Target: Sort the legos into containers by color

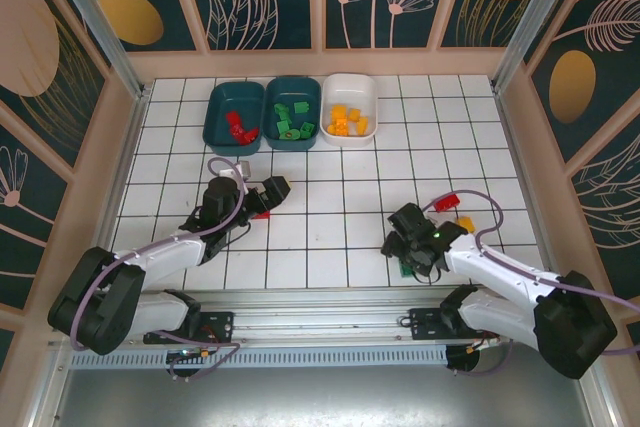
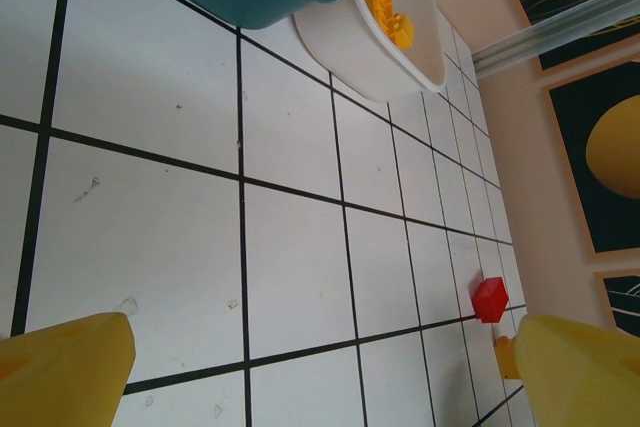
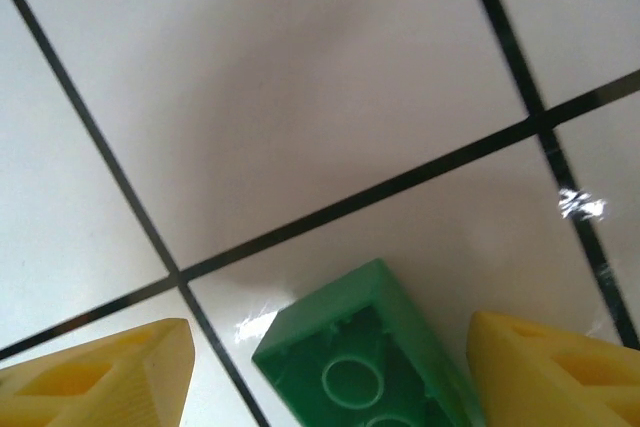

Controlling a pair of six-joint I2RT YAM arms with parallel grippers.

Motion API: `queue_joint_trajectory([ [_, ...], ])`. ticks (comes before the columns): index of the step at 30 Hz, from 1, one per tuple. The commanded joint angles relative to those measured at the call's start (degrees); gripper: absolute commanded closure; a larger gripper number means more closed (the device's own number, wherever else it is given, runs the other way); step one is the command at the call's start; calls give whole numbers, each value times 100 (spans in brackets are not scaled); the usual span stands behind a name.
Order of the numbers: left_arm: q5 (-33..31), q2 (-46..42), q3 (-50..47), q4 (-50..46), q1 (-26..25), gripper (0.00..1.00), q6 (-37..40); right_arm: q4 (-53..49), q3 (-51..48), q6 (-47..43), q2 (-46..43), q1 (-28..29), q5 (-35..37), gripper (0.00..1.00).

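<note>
The right gripper [image 3: 330, 375] stands with its jaws apart, straddling a small green plastic toy brick [image 3: 365, 347]. The brick lies hollow side up on the white tiled floor [image 3: 300, 77] between the yellow fingertips [image 3: 100, 377], closer to the right-hand one, with a gap showing on the other side.

The left gripper [image 2: 320, 372] is spread wide over bare tile, nothing between its fingers. Beyond its right finger lie a small red brick [image 2: 489, 299] and an orange-yellow brick [image 2: 505, 355], close together.

Along the far edge sit three shallow plastic tubs in a touching row: a dark teal tub [image 1: 211, 117] holding red bricks, a second dark teal tub [image 1: 293, 84] holding green ones, and a white tub [image 1: 350, 79] holding orange-yellow ones.
</note>
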Motion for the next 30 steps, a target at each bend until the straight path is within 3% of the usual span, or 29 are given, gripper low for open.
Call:
queue_joint_trajectory([
  [1, -55, -47, -33, -99, -41, 3, 160, -129, 53, 125, 28, 171, -142, 27],
  [5, -26, -16, 12, -116, -45, 3, 174, -230, 77, 140, 195, 338, -109, 27],
  [8, -53, -7, -15, -99, -44, 3, 182, -301, 104, 172, 305, 413, 72, 34],
  [10, -43, 11, -16, -94, -42, 3, 184, -268, 113, 159, 310, 422, 188, 45],
  [12, -65, -16, -16, -146, -44, 3, 197, -189, 162, 138, 312, 439, 273, 69],
  [15, -227, -126, 26, -362, -44, 3, 266, -30, 430, -43, 385, 488, 447, 80],
  [18, -861, -375, 116, -927, -35, 1, 274, 213, 1032, -435, 644, 510, 803, 83],
  [23, -2942, -1046, 40, -2108, -20, 2, -362, 1806, 2328, -1400, 1801, 532, 1351, 84],
  [27, -3773, -1560, -102, -2764, -10, 2, -818, 3257, 3528, -2352, 3256, 505, 1497, 84],
  [30, -4079, -1921, -183, -3115, -8, 2, -830, 3483, 4862, -2754, 4423, 321, 1345, 84],
])
